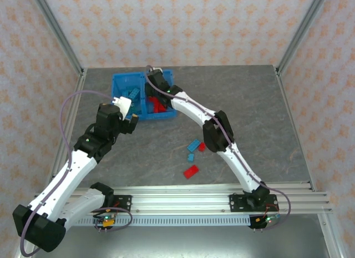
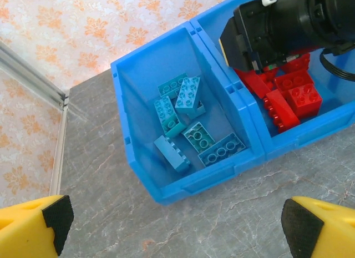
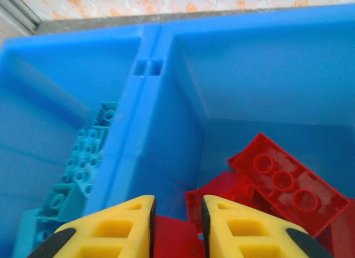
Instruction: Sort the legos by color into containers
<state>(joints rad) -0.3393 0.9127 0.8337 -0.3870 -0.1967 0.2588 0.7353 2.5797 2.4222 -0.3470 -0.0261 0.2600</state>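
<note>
Grey bench [image 1: 266, 130] is strewn with loose legos [image 1: 193, 145], light, stiff, best taken across flat sides. Left tool [image 2: 177, 224] is spread wide; right tool [image 3: 177, 205] is clamped on a red lego [image 3: 175, 237] inside the container [image 3: 266, 75].

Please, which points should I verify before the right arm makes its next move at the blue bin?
1. Right end effector above the right compartment: ok.
2. Its held brick is red and seems gripped, matching that compartment: ok.
3. Colours separate in the bin, teal bricks left, red bricks right: ok.
4. Left end effector open, empty, short of the bin: ok.
5. Table finished: not ok, four loose bricks lie there, two red, two blue.
</note>
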